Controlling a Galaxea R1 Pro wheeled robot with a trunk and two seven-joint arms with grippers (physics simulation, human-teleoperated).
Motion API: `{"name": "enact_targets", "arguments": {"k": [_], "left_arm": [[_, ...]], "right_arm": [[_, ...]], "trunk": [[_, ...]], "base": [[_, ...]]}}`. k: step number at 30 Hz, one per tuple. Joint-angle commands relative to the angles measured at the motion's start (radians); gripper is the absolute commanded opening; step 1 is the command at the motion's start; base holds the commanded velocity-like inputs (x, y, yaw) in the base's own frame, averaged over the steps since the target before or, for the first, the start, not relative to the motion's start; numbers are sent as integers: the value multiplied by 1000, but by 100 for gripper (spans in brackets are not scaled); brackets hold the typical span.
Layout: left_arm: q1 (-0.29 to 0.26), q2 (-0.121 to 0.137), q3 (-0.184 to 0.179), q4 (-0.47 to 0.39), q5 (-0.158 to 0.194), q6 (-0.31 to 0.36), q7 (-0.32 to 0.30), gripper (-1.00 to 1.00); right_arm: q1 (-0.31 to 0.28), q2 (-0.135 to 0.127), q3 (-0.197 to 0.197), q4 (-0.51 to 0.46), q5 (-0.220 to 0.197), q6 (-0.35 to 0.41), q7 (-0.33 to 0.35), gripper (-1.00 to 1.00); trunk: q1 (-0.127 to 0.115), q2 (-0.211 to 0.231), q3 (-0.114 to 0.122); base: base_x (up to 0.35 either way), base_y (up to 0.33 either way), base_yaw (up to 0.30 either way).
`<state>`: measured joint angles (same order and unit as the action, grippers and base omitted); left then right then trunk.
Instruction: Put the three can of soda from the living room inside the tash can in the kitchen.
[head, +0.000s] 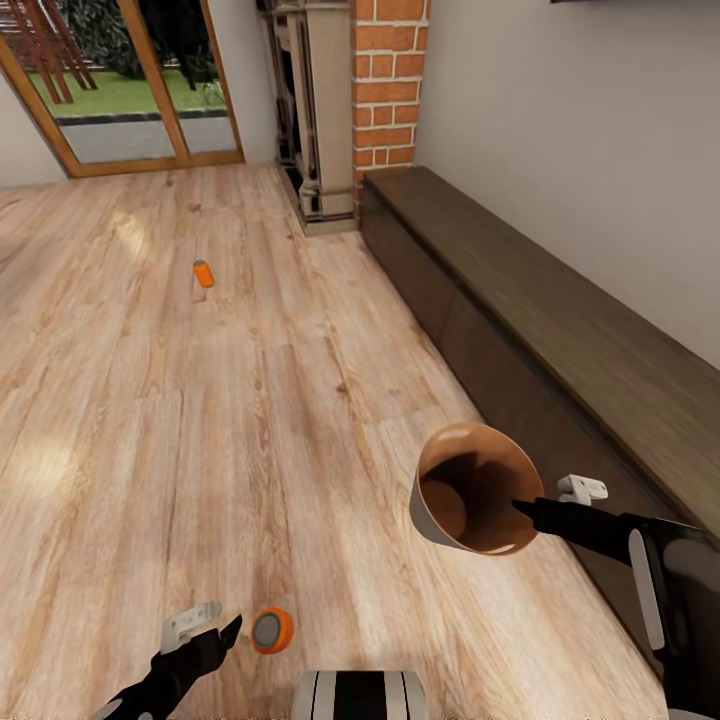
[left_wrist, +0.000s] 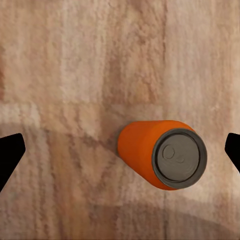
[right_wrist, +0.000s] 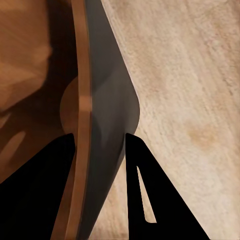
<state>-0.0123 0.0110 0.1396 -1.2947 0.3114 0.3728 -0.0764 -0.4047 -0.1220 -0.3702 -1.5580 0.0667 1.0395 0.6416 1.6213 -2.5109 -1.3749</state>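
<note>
Here the left gripper, its black fingers spread wide, hangs just over an orange cylindrical soda can with a silver top lying on its side on the pale wood floor; the can sits between the fingertips, nearer one of them, its long axis running across the line between them, so closing should catch its round wall. The right gripper pinches the rim of the grey tapered bin with the copper-brown inside, held off the floor, tilted. A second orange can lies well apart, in open floor; the long dark bench bounds the right.
</note>
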Motion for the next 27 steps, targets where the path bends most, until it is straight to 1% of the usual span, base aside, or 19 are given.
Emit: {"name": "enact_targets", "arguments": {"k": [1,20,27], "left_arm": [[0,0,0,0,0,0,0,100],[0,-3,0,1,0,-2,1,100],[0,-3,0,0,0,-2,1,100]], "right_arm": [[0,0,1,-1,-31,8,2,-100],[0,1,0,1,-32,8,1,-100],[0,-1,-4,-2,-31,8,0,-100]], "trunk": [[0,0,-2],[0,0,-32],[0,0,-34]], "base": [[0,0,0],[0,0,0],[0,0,0]]}}
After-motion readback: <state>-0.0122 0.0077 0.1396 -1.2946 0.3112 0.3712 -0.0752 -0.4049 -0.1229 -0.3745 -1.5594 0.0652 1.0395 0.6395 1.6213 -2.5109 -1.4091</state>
